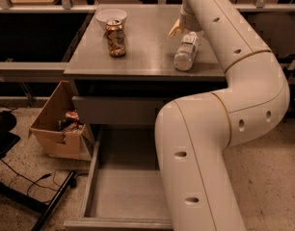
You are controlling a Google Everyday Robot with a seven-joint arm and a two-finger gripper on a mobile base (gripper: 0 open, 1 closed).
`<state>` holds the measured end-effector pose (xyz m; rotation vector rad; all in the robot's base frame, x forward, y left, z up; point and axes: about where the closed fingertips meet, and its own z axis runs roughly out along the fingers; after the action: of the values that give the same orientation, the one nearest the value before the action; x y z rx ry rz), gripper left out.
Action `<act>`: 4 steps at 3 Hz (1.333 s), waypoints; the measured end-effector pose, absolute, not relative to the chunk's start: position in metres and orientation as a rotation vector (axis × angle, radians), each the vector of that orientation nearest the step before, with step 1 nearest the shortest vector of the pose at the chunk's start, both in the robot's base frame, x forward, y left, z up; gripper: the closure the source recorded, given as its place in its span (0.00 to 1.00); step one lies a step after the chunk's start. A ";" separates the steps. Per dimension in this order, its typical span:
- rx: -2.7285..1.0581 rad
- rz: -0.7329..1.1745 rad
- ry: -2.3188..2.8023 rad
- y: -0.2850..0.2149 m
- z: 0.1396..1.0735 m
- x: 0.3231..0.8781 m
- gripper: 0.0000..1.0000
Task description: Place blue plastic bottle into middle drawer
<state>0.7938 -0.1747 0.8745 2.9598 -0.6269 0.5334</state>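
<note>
The arm rises from the near edge as a thick white link that covers the right part of the middle drawer (122,189). It bends at a broad elbow on the right side, then runs back to the far left over the right edge of the cabinet top (147,57). Its wrist ends above the far right part of that top. The gripper (182,29) hangs there just at the far, capped end of the blue plastic bottle (185,55). Most of it is hidden behind the wrist, but it is still wide open; I cannot tell whether it touches the bottle.

The bottle lies on its side on the cabinet top, cap toward the far side, well apart from the brownish can (115,37) standing upright to its left. A white bowl (111,15) sits just behind the can. The middle drawer is pulled out toward the near side, its grey floor bare. Above it is a plain grey drawer front (116,110). A cardboard box (58,129) stands on the floor to the left.
</note>
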 end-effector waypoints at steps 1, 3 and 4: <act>2.930 0.443 -0.684 -0.190 0.849 0.787 0.24; 2.939 0.492 -0.679 -0.187 0.846 0.798 0.70; 2.939 0.492 -0.679 -0.187 0.846 0.798 0.94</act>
<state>0.7980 -0.1874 0.8462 2.9386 -0.6785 0.4917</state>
